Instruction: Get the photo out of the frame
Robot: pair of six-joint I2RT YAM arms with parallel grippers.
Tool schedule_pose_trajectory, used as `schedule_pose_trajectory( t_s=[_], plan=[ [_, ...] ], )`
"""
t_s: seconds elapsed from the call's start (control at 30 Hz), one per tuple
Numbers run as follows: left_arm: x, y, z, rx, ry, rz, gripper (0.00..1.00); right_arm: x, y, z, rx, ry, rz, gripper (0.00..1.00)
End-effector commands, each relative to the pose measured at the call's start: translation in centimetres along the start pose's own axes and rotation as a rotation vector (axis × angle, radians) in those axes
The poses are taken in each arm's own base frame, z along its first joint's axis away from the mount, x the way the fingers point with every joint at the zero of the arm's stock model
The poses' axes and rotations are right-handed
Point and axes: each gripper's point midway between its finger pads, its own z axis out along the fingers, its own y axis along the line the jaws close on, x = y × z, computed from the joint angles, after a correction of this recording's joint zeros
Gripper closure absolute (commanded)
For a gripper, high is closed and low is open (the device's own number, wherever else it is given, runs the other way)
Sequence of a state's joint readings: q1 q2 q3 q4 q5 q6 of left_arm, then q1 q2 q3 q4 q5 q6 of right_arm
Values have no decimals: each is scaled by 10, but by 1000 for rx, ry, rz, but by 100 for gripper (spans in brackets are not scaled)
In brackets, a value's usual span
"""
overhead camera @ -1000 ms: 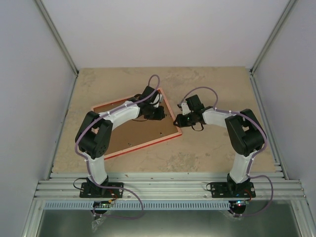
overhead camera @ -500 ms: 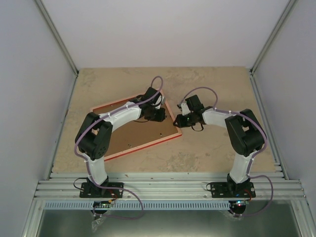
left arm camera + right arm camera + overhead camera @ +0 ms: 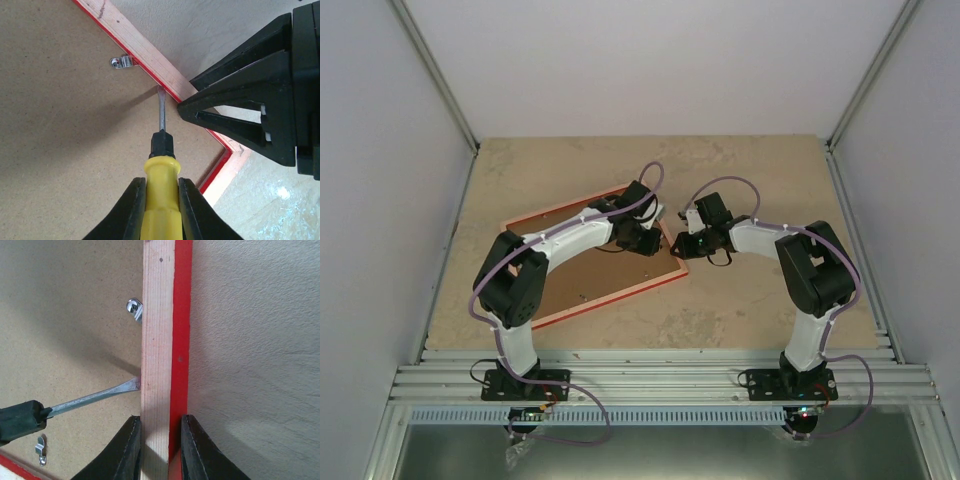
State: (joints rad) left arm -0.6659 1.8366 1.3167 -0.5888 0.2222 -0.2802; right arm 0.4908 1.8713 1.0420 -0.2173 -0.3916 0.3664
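Since left arm (image 3: 570, 232) swung toward 3 o'clock, left gripper (image 3: 161, 200) clamps yellow-handled screwdriver (image 3: 160, 175), tip now at rail of face-down thin red rectangular frame (image 3: 181, 315); right gripper (image 3: 159, 435) pinches that rail. Photo hidden under brown backing board (image 3: 65, 125); prying next.

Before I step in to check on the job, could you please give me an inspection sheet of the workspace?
Surface: beige mottled table, flat.
Job's things: frame lies face down, brown backing board up; photo hidden, not seen.
Clutter: nothing seen.
Grippers: left gripper shut on a yellow-handled screwdriver, blade tip at the seam between board and wooden rim, near a metal tab; right gripper clamped across the frame's rim near its corner.
Cables: a purple cable runs along each arm, looping above the wrist.
Surroundings: pale walls on three sides; aluminium rails at the near edge.
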Motion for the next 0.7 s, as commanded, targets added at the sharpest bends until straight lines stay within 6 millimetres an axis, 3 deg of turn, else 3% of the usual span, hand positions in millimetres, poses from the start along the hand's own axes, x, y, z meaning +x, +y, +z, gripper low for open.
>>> schedule_pose_trajectory(
  t_s=[0.0,0.23,0.4,0.67],
  plan=[
    [25,-10,0,23,98,16,100,13,-1,8,-4,41,5,87],
    [-5,-5,-26,-31,-59,-49,100,14,-5,5,16,35,2,88],
    [-23,9,-40,-68,-138,-101,100,16,-7,5,24,36,-1,89],
    [-32,16,-28,-82,-129,-111,100,16,-7,7,28,40,-8,90]
  ],
)
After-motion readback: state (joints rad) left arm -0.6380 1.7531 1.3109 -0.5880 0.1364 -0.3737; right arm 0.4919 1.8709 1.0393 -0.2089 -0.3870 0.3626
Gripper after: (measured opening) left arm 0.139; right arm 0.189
